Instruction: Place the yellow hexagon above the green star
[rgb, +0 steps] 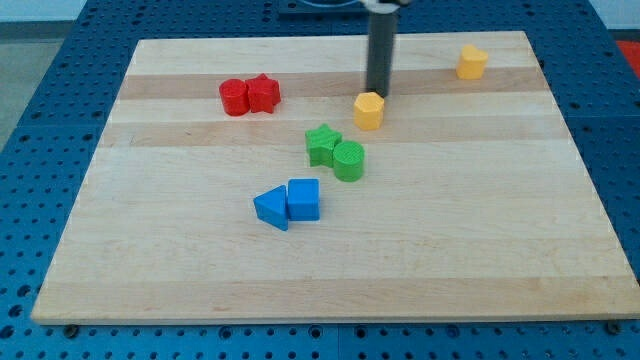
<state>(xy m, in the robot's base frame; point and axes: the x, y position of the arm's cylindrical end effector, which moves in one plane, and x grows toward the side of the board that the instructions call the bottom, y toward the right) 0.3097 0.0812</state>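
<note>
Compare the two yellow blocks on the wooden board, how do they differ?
The yellow hexagon block sits mid-board, just right of and above the green star block, with my tip right at its upper edge. The other yellow block stands alone near the view's top right, and its shape is harder to make out. Both share the same yellow colour and similar size.

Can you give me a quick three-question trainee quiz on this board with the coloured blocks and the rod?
1. True or false: my tip is just above the yellow hexagon in the view.
2. Which block touches the green star? A red cylinder, B green cylinder, C blue cube.
3. Fill in: the second yellow block sits near the view's top ____ corner.

Key: 1 true; 2 B, the green cylinder; 3 right.
</note>
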